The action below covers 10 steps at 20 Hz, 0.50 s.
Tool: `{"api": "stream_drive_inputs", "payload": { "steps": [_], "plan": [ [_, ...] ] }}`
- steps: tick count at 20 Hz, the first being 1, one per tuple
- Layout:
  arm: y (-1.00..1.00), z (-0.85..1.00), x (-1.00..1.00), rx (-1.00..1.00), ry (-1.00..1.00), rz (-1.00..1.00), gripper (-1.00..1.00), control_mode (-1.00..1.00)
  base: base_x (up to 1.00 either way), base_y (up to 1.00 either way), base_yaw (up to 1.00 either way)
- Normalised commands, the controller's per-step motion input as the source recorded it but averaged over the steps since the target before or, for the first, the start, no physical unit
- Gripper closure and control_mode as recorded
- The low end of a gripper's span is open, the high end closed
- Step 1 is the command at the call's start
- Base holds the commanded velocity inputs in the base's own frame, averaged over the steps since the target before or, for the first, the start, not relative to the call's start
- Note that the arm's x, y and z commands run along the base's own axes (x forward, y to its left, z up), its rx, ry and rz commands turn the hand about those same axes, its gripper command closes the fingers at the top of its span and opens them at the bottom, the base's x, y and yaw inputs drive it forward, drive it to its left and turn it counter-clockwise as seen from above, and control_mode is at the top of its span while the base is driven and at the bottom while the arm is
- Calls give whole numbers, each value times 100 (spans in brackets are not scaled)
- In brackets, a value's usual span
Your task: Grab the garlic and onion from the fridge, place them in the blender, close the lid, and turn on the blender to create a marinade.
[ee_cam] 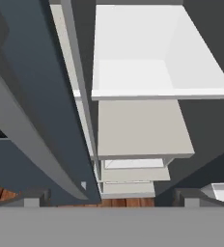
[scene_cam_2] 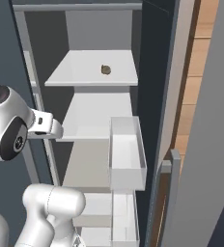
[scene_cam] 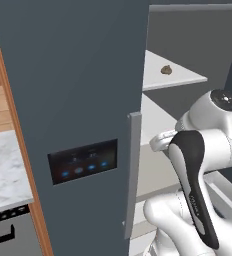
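Note:
The slate-grey fridge [scene_cam: 78,75] stands open, and its door carries a black panel [scene_cam: 83,161] with blue lights and a long grey handle [scene_cam: 133,170]. White shelves [scene_cam_2: 92,72] show inside. A small brownish lump [scene_cam_2: 105,70], possibly the garlic, lies on the upper shelf, also seen in the left base view [scene_cam: 166,70]. My gripper [ee_cam: 111,198] is open, its fingertips [ee_cam: 34,198] wide apart with nothing between them. It hangs at the door's inner edge, level with the middle shelf [ee_cam: 138,130]. The onion, blender and lid are out of view.
White bins [scene_cam_2: 127,157] hang at the right of the fridge opening. A second grey door [scene_cam_2: 205,144] stands open at far right, beside wooden panelling [scene_cam_2: 193,87]. Left of the fridge is a marble counter [scene_cam: 3,170] over a dark oven front [scene_cam: 5,232].

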Motion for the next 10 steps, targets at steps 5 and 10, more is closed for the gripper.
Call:
{"api": "stream_drive_inputs", "payload": {
  "steps": [5,10],
  "plan": [
    [0,0,0,0,0,0,-100,100,30,-22,0],
    [-6,4,0,0,0,0,-100,-100,4,-24,0]
  ]
}}
